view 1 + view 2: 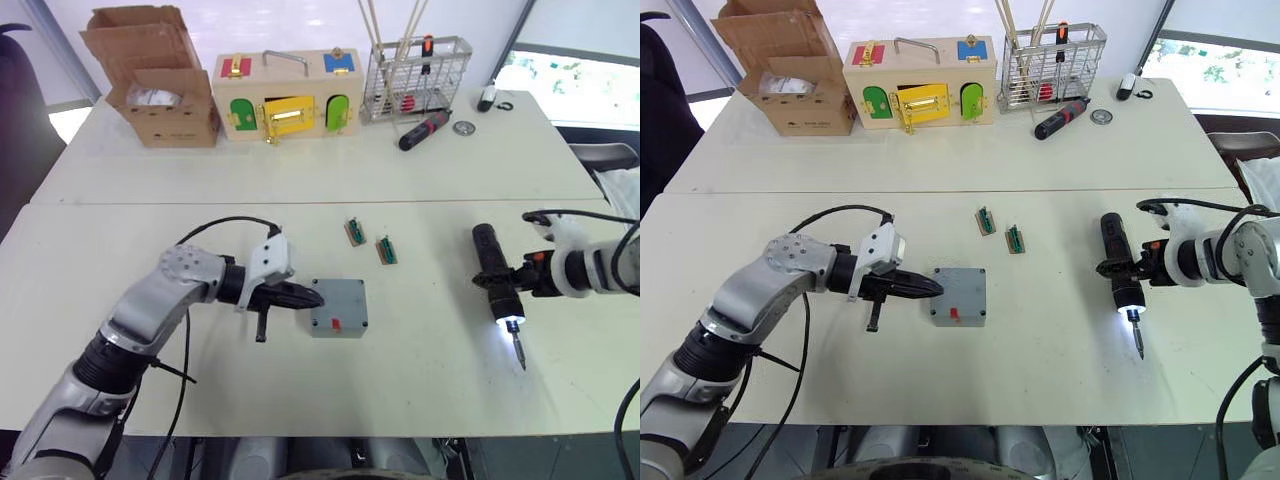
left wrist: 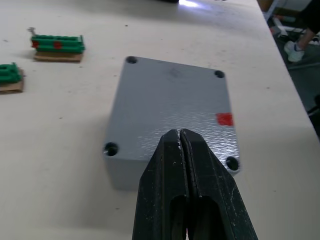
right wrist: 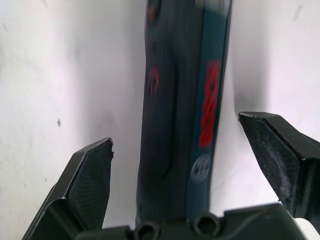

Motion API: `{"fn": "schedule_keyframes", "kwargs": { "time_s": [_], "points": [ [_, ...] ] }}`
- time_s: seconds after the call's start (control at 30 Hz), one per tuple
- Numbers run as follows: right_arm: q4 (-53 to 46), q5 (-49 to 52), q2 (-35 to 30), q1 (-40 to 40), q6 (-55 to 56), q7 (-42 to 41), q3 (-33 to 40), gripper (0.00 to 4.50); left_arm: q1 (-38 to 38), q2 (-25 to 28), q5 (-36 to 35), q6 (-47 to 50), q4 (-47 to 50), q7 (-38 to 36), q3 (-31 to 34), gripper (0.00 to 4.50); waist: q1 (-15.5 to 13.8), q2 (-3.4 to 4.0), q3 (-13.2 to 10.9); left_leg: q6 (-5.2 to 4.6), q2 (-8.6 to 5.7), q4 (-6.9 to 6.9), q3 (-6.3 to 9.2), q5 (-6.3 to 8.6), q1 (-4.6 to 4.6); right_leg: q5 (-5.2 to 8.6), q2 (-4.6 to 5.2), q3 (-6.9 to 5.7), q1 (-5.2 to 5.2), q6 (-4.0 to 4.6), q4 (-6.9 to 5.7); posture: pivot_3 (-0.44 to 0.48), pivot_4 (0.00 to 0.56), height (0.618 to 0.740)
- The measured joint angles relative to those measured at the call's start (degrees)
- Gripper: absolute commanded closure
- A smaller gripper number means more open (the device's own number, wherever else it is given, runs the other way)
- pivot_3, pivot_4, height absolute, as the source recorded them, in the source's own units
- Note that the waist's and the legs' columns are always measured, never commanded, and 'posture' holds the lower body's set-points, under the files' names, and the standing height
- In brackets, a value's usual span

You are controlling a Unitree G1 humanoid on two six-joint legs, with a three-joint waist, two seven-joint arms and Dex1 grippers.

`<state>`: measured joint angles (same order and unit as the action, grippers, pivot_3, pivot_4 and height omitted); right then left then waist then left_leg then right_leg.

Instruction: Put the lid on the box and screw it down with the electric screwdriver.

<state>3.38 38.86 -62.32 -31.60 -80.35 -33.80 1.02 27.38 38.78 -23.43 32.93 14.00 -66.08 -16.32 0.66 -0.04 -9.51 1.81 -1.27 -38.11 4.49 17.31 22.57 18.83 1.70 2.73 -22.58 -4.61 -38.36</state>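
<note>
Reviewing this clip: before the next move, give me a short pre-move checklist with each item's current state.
1. Lid seated on the box: ok, covers it squarely.
2. Screws in the corner holes: not ok, holes look empty.
3. Left gripper bracing the lid: not ok, shut, tips moving above its edge.
4. Right gripper holding the electric screwdriver: not ok, fingers open either side.
5. Screwdriver light on: ok.
6. Bit aligned with a hole: not ok, tool lies apart from the box.

Left arm is being held bent and reaching inward across the surface [image 1: 420, 380], wrist level. Left hand [image 1: 312, 296] is being kept with its fingers [image 2: 200, 170] pressed together, tips moving above the lid [image 2: 170, 110] edge. Right arm is being extended in from the right; right hand [image 3: 195, 165] is being held with fingers spread wide around the electric screwdriver [image 1: 497, 275].
</note>
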Motion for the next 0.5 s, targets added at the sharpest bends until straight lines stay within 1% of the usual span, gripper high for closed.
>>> {"fn": "schedule_keyframes", "kwargs": {
  "time_s": [0.03, 0.1, 0.17, 0.23, 0.3, 0.37, 0.43, 0.5],
  "points": [
    [-1.04, -0.45, -0.53, 0.16, 1.48, -0.60, 0.35, 0.03, 0.33, 0.00, -0.09, 0.10, -0.61, 0.04, 0.60, 4.50, 0.00, 0.00, 0.00, -0.01, 0.00, 0.01, 0.00, 0.00, 0.01, 0.00, 0.00, -0.01, -0.02, 0.00, -0.01, 0.000, 0.150, 0.740],
    [-2.44, -0.48, -0.42, 0.09, 3.88, -1.30, 3.59, 0.03, 0.86, -0.03, -0.92, 0.97, -2.15, 0.31, 2.52, 4.50, 0.00, 0.00, 0.00, -0.02, 0.01, 0.02, 0.00, 0.01, 0.05, 0.00, -0.01, -0.01, -0.07, 0.00, -0.02, 0.000, 0.150, 0.740],
    [-3.28, -0.28, 0.84, 0.11, 6.51, -1.54, 8.45, 0.03, 1.60, -1.21, -2.72, 3.66, -3.88, 2.03, 5.40, 4.50, -0.02, 0.00, 0.00, -0.02, 0.01, 0.01, 0.01, 0.01, 0.07, 0.00, -0.01, -0.01, -0.07, 0.00, -0.03, 0.000, 0.150, 0.740],
    [-7.22, 2.07, 2.68, 2.00, 8.91, -3.57, 13.68, 0.03, 2.31, -2.60, -5.00, 6.80, -5.24, 4.33, 8.67, 4.50, -0.08, -0.02, 0.00, -0.02, 0.02, 0.00, 0.06, 0.01, 0.10, 0.00, -0.02, -0.06, -0.08, -0.01, -0.04, 0.000, 0.150, 0.740],
    [-17.17, 8.10, 5.75, 7.98, 9.88, -7.29, 19.70, 0.03, 1.68, -2.02, -6.67, 9.63, -5.35, 5.70, 11.15, 4.50, -0.06, -0.04, 0.01, -0.15, 0.07, 0.01, 0.15, 0.08, 0.16, 0.00, -0.08, -0.14, -0.09, -0.01, -0.02, 0.000, 0.150, 0.740],
    [-26.11, 13.77, 9.26, 13.75, 9.32, -8.57, 21.55, 0.03, -0.81, -0.22, -6.75, 10.78, -4.76, 6.40, 11.52, 4.50, 0.03, -0.02, 0.03, -0.20, 0.09, 0.02, 0.14, 0.12, 0.15, 0.00, -0.08, -0.13, -0.12, -0.01, -0.03, 0.000, 0.150, 0.740],
    [-32.76, 16.19, 11.59, 19.50, 9.49, -8.21, 21.44, 0.03, -4.20, 1.04, -6.37, 11.31, -3.26, 6.52, 11.01, 4.50, 0.00, -0.02, 0.02, -0.18, 0.07, 0.00, 0.12, 0.10, 0.18, 0.00, -0.02, -0.09, -0.14, -0.01, -0.04, 0.000, 0.150, 0.740],
    [-38.62, 16.47, 13.59, 24.94, 10.36, -7.45, 18.57, 0.03, -7.88, 2.43, -5.65, 11.45, -1.57, 6.60, 10.05, 4.50, -0.03, -0.03, 0.03, -0.12, 0.06, -0.03, 0.12, 0.07, 0.15, 0.00, 0.00, -0.08, -0.10, -0.01, -0.05, 0.000, 0.150, 0.740]
  ]
}}
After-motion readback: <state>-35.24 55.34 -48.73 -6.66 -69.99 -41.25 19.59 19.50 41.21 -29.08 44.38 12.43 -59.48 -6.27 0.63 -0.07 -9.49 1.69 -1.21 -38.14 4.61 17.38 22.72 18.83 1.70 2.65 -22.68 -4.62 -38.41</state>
